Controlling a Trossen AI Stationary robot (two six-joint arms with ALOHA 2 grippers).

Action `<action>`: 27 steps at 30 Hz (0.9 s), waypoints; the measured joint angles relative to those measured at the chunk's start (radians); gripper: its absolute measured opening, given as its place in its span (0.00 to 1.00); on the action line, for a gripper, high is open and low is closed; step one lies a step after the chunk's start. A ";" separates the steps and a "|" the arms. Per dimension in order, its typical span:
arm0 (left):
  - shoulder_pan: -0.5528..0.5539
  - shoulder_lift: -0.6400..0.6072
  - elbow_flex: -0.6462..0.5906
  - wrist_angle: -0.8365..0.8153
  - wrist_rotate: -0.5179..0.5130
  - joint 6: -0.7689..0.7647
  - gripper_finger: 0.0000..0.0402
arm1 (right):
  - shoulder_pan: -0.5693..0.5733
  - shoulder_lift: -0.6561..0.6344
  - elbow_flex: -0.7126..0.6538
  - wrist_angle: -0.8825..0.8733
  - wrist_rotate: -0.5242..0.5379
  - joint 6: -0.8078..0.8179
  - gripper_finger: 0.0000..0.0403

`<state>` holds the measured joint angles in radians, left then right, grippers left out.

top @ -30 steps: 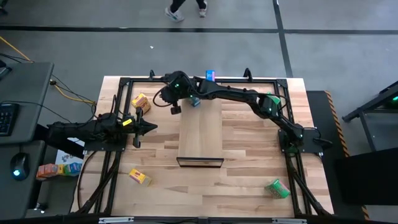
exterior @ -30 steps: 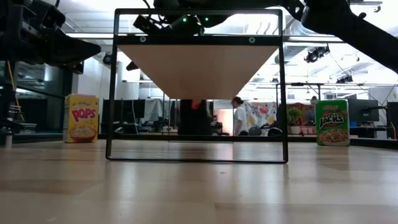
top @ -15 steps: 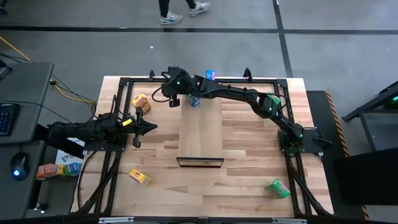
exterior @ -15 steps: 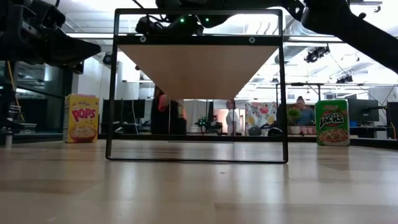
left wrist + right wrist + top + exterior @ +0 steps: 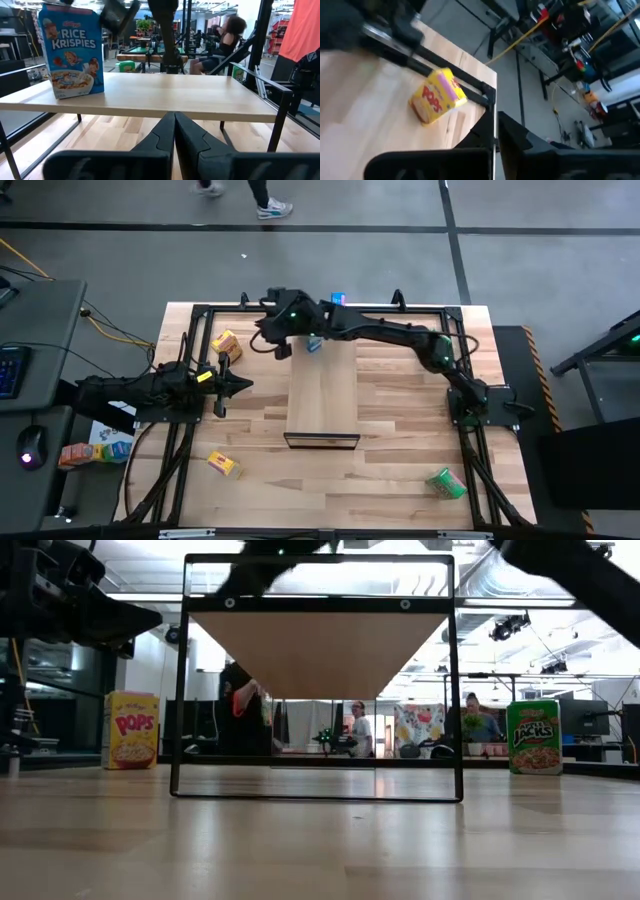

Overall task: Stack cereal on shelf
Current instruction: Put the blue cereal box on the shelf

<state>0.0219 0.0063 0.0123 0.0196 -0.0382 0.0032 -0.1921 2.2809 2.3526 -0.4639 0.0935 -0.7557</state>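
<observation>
The shelf is a pale board raised on a black frame at mid-table. A blue Rice Krispies cereal box stands upright on its base at the shelf's far end. My right gripper hovers shut, left of that box and above the table's far left part. Its wrist view looks down on a yellow Pops box standing on the table. My left gripper waits shut and level at the table's left side.
Another yellow box stands near left and a green box near right. A green Apple Jacks box stands at the right. A second blue box sits by the far rail. People move beyond the far edge.
My right gripper has risen and drawn a little toward the table's far edge, rolling slightly, still shut. In the low view it has climbed nearly out of the picture's top. The blue box on the shelf has stayed put. A person walks past beyond the table.
</observation>
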 joint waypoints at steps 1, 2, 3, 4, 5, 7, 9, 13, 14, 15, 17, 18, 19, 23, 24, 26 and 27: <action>0.000 0.000 0.000 0.000 0.000 0.000 0.01 | 0.005 -0.023 0.003 -0.021 -0.002 -0.003 0.00; 0.000 0.000 0.000 0.000 0.000 0.000 0.01 | 0.009 -0.045 0.003 -0.048 0.000 -0.002 0.00; 0.000 0.000 0.000 0.000 0.000 0.000 0.01 | 0.012 -0.070 0.004 -0.078 0.003 0.010 0.00; 0.000 0.000 0.000 0.000 0.000 0.000 0.01 | 0.014 -0.093 0.004 -0.118 0.001 0.026 0.00; 0.000 0.000 0.000 0.000 0.000 0.000 0.01 | 0.014 -0.114 0.004 -0.158 -0.002 0.047 0.00; 0.000 0.000 0.000 0.000 0.000 0.000 0.01 | 0.015 -0.160 0.004 -0.257 -0.017 0.097 0.00; 0.000 0.000 0.000 0.000 0.000 0.000 0.01 | 0.016 -0.200 0.004 -0.345 -0.034 0.166 0.00; 0.000 0.000 0.000 0.000 0.000 0.000 0.01 | 0.020 -0.251 0.004 -0.581 -0.150 0.276 0.00; 0.000 0.000 0.000 0.000 0.000 0.000 0.01 | 0.026 -0.257 0.003 -0.641 -0.171 0.301 0.00; 0.000 0.000 0.000 0.000 0.000 0.000 0.01 | 0.037 -0.260 0.003 -0.699 -0.178 0.322 0.00; 0.000 0.000 0.000 0.000 0.000 0.000 0.01 | 0.066 -0.261 0.003 -0.800 -0.168 0.357 0.00; 0.000 0.000 0.000 0.000 0.000 0.000 0.01 | 0.084 -0.260 0.003 -0.857 -0.142 0.369 0.00; 0.000 0.000 0.000 0.000 0.000 0.000 0.01 | 0.100 -0.260 0.002 -0.909 -0.098 0.383 0.00; 0.000 0.000 0.000 0.000 0.000 0.000 0.01 | 0.151 -0.252 -0.061 -0.936 0.172 0.440 0.00; 0.000 0.000 0.000 0.000 0.000 0.000 0.01 | 0.154 -0.252 -0.092 -0.922 0.221 0.441 0.00; 0.000 0.000 0.000 0.000 0.000 0.000 0.01 | 0.154 -0.253 -0.165 -0.856 0.283 0.429 0.00; 0.000 0.000 0.000 0.000 0.000 0.000 0.01 | 0.151 -0.252 -0.205 -0.834 0.320 0.422 0.00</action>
<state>0.0218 0.0059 0.0124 0.0196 -0.0380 0.0032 -0.0413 2.0285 2.1472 -1.2984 0.4134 -0.3338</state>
